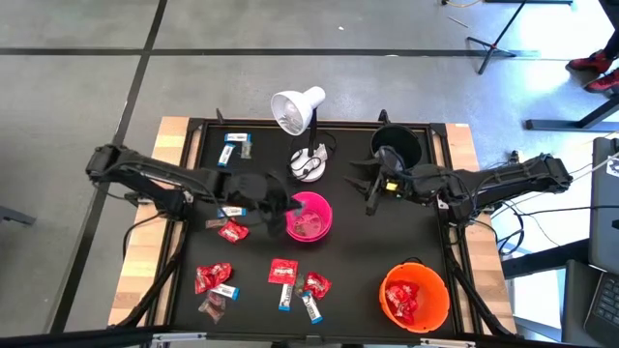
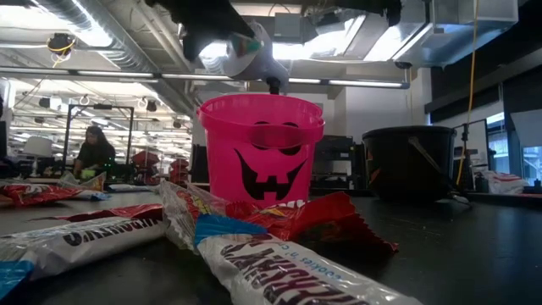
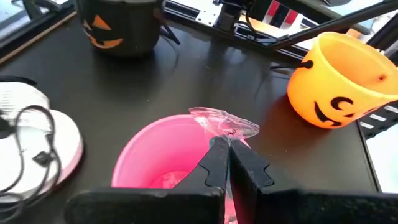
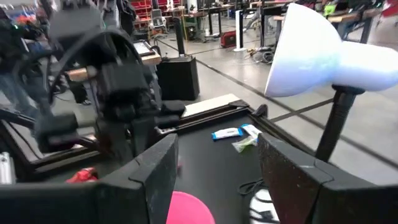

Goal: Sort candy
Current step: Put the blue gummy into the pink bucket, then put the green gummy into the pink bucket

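Observation:
My left gripper [image 3: 224, 148] is shut on a small candy in a crinkly clear-and-red wrapper [image 3: 225, 122]. It hovers over the near-left rim of the pink bucket [image 1: 311, 218], which holds some candy. More candy lies on the black mat: red packets [image 1: 212, 277], white-and-blue bars [image 1: 232, 152] and a dark brown one [image 1: 213, 307]. My right gripper [image 4: 214, 168] hangs open in the air between the black bucket [image 1: 397, 145] and the pink one, with nothing between its fingers. My left gripper pinches the candy's crinkled wrapper [image 3: 222, 132] between its two fingertips. The fingers slant down from the table's left side. The candy sticks out beyond the tips, lifted clear above the pink bucket's opening [image 3: 165, 155].
An orange bucket [image 1: 414, 295] with red packets stands at the near right. A white desk lamp [image 1: 298, 109] stands at the far middle, its base [image 1: 309, 164] and cord just behind the pink bucket. A person sits far off in the room [image 2: 93, 152].

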{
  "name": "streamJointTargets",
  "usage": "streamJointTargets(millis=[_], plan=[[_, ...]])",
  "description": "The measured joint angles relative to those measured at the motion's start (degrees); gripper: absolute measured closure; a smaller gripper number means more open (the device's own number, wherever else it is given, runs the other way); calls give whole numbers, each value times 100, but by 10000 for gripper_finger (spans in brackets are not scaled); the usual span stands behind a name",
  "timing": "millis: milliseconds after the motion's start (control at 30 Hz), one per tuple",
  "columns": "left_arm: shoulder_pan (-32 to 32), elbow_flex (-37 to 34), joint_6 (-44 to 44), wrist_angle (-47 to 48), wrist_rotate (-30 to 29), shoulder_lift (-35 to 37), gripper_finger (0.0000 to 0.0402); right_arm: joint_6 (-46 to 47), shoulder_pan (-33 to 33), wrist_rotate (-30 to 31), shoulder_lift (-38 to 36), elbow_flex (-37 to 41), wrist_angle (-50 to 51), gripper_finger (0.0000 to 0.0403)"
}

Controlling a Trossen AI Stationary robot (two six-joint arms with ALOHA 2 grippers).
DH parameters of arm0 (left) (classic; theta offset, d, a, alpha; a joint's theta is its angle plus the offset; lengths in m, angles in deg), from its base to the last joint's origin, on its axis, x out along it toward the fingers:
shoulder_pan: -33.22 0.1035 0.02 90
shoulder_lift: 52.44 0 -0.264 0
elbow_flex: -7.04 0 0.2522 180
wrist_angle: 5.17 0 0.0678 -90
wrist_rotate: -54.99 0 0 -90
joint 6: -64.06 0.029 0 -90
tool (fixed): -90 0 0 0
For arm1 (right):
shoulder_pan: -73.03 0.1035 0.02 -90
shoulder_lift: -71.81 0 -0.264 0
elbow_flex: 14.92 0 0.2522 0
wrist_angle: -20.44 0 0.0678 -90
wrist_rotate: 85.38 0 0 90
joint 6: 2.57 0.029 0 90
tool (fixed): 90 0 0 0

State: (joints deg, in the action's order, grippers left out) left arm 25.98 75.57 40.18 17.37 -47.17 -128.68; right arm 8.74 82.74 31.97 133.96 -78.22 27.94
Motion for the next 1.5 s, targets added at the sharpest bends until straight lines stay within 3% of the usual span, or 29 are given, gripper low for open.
streamJointTargets(millis=[300,667,833,1000,1100,1333,1500], plan=[[27,0,-96,-193,-37,-484,398,346,7,-498,0,0,-32,187],[48,0,326,-182,-80,-486,331,113,7,-254,0,-1,-134,187],[74,0,801,-78,-659,-486,314,46,2,-277,0,0,-103,187],[166,0,930,-47,-963,-486,306,150,7,-788,0,0,158,187],[177,-4,1006,436,-1124,-307,305,221,7,-959,0,-1,203,187],[246,-2,523,2211,-2336,599,305,231,8,-1192,0,0,195,187],[475,-2,643,2454,-2394,920,305,194,7,-1195,0,0,193,187]])
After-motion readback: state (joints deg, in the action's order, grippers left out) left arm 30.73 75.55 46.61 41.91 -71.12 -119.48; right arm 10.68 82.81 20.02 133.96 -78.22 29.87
